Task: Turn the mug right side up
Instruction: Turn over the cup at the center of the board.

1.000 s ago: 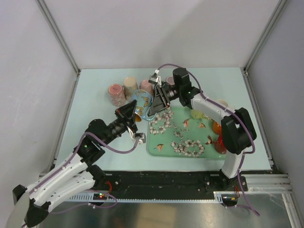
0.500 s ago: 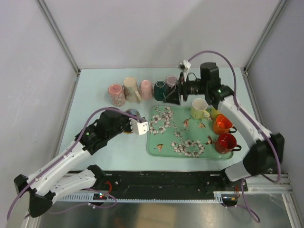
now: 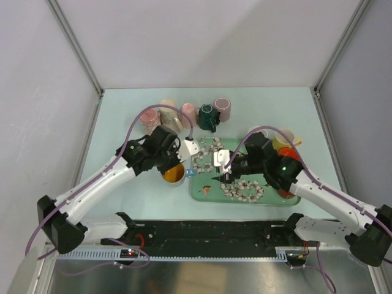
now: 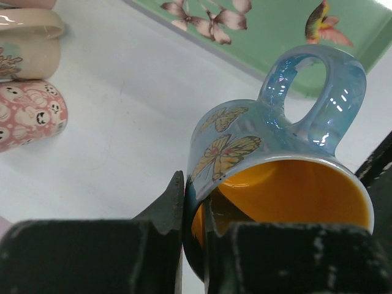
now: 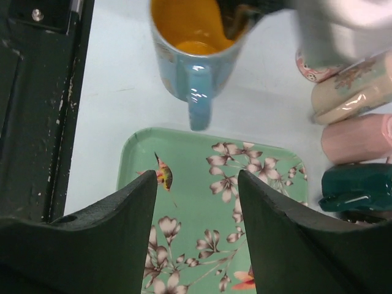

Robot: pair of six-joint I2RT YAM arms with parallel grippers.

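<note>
The mug point(image 3: 174, 173) is blue with butterflies and an orange inside. It stands mouth up just left of the floral tray point(image 3: 203, 191), its handle point(image 3: 191, 173) pointing at the tray. My left gripper point(image 3: 170, 165) is shut on its rim; the left wrist view shows one finger inside the mug point(image 4: 275, 165) and one outside. Whether the mug's base touches the table I cannot tell. My right gripper point(image 3: 222, 173) hovers open over the tray's left part with nothing between its fingers. From the right wrist the mug point(image 5: 193, 46) lies ahead of the open right gripper point(image 5: 197, 184).
Several mugs stand upside down at the back: a pink ghost-print one point(image 3: 150, 116), cream point(image 3: 168, 107), pink point(image 3: 188, 112), teal point(image 3: 207, 116) and mauve point(image 3: 222, 109). Upright yellow point(image 3: 283, 138) and orange point(image 3: 289, 153) mugs stand at the tray's right side.
The right gripper has let go of the mug, swung away to the back, then come down over the tray. The left arm has brought the mug forward, mouth up, beside the tray.
</note>
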